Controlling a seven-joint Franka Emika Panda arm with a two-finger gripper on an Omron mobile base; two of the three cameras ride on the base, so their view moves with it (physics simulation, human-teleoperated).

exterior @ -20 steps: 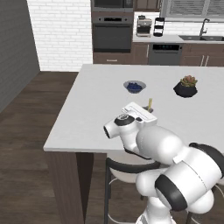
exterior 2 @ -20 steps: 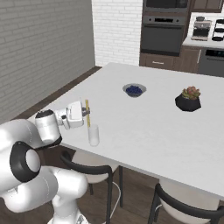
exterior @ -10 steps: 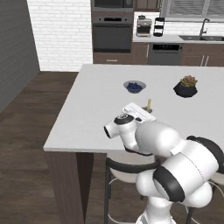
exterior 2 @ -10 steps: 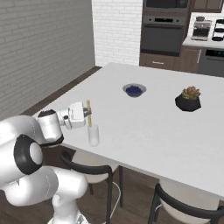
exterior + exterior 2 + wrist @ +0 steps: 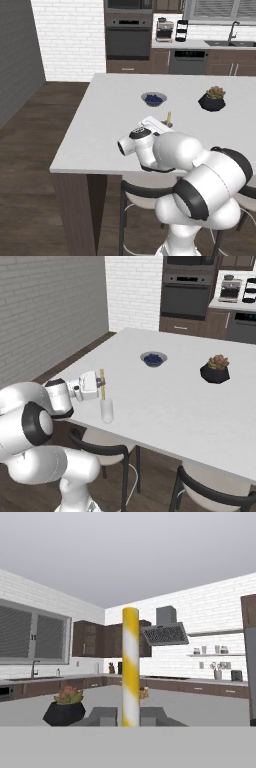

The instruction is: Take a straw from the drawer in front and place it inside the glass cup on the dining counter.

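Straw (image 5: 130, 667) stands upright between my fingertips (image 5: 105, 714) — my pincer (image 5: 100, 387) is clamped on it, above the dining counter (image 5: 165, 391). The glass cup (image 5: 106, 410) sits just below it near the counter's edge — the blue bowl (image 5: 153, 359) lies at about one o'clock from the cup.

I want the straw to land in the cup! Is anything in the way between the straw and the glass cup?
Nothing visible blocks it. The gripper holds the straw upright just above the glass cup on the dining counter, with open air between them. The bowl and plant sit farther away.
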